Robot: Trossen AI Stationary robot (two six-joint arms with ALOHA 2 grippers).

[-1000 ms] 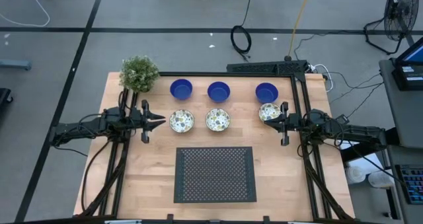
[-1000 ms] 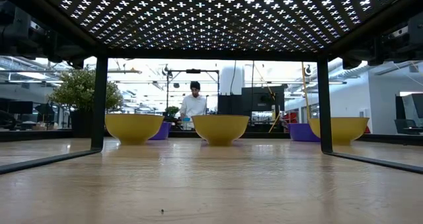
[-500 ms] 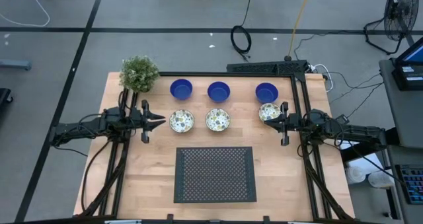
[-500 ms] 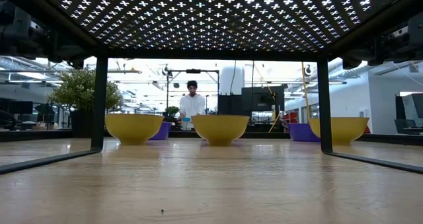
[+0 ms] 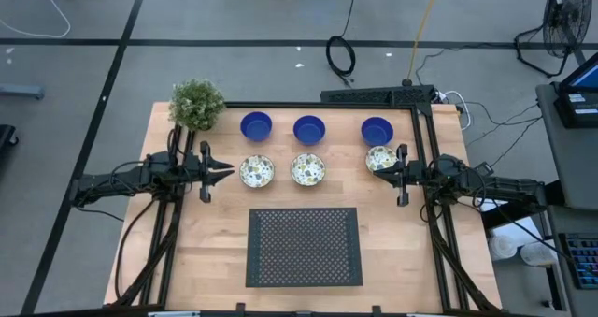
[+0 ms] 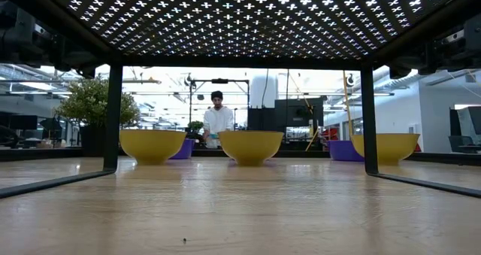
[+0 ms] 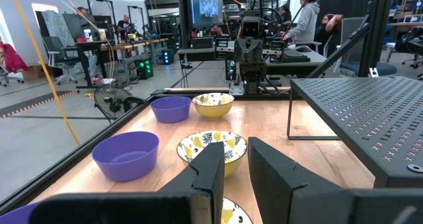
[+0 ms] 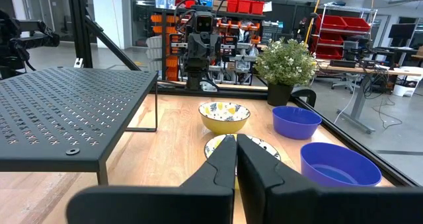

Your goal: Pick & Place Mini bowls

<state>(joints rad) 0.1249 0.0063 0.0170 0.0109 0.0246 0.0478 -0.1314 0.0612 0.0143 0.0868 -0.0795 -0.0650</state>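
Three blue mini bowls [image 5: 256,125] [image 5: 308,129] [image 5: 377,129] stand in a far row, base down on the wooden table. In front of them is a row of three floral mini bowls [image 5: 256,171] [image 5: 307,169] [image 5: 380,156]. In the low view the floral bowls show yellow outsides [image 6: 250,146]. My left gripper [image 5: 229,172] [image 7: 236,159] points level at the left floral bowl, short of it, with a narrow gap between its fingers. My right gripper [image 5: 384,165] [image 8: 236,145] is shut and empty, its tips over the near rim of the right floral bowl.
A black perforated rack [image 5: 304,247] stands on legs at the table's near middle. A potted plant [image 5: 197,104] stands at the far left corner. Black frame rails [image 5: 425,214] run along both sides. A person [image 6: 218,119] stands in the room beyond.
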